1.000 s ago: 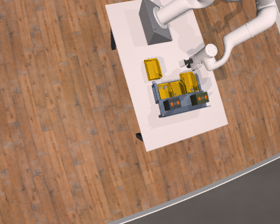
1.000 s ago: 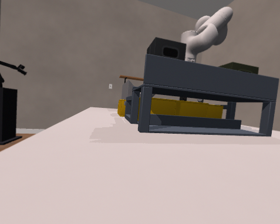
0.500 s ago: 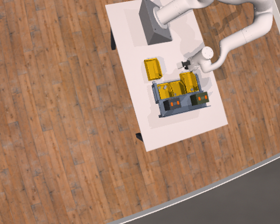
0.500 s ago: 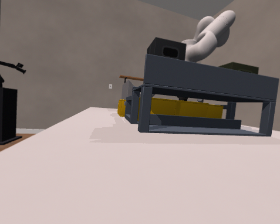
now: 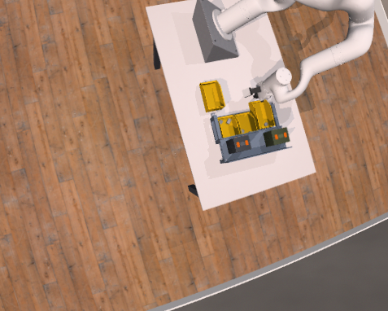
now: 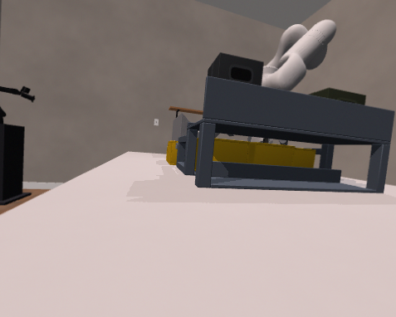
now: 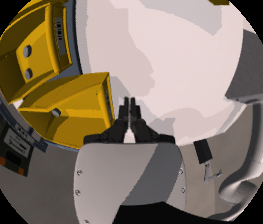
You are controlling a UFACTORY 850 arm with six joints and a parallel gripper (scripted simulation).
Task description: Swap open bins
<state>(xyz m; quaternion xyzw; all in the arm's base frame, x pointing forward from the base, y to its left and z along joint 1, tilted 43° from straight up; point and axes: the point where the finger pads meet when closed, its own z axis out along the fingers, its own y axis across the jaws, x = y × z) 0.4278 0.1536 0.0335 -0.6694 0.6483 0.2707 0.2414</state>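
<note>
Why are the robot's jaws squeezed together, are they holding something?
They are shut and hold nothing. In the wrist view the gripper has its two fingers pressed tip to tip over bare table, just beside a yellow bin.

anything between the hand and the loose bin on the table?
Nothing: in the top view only bare table top separates the shut, empty hand from the yellow bin on the table.

Yellow bin (image 5: 212,96) flat on table, 3 bins (image 5: 246,120) on shelf
</note>
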